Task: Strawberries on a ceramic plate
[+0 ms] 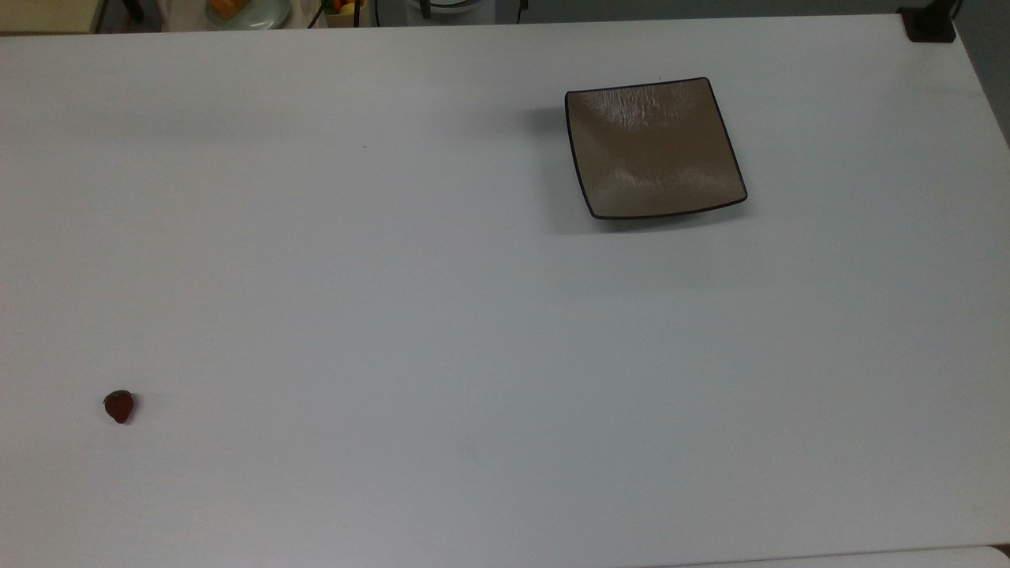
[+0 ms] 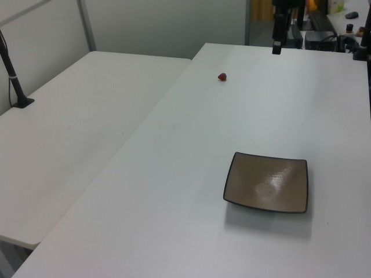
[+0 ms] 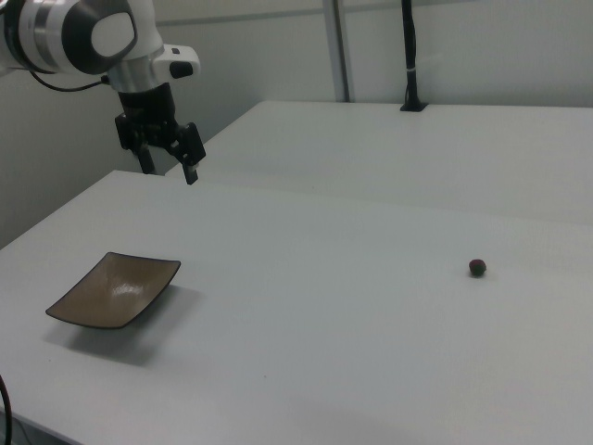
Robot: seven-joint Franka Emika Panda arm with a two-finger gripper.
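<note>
I saw strawberry [image 1: 119, 407] lying on table [image 1: 394, 315], well apart from empty ceramic plate [image 1: 653, 148]; gripper [image 3: 169, 167] hung spread, grasping nothing.

A lab: bare white tables [image 2: 87, 127], grey partition walls [image 2: 162, 26], mounted robot arm [image 3: 83, 37].

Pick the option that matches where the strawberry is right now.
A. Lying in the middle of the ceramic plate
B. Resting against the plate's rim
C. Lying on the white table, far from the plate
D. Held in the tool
C. The strawberry lies alone on the white table near the top view's lower left, well apart from the bare ceramic plate, and the tool hangs in the air beyond the plate with nothing in it.
</note>
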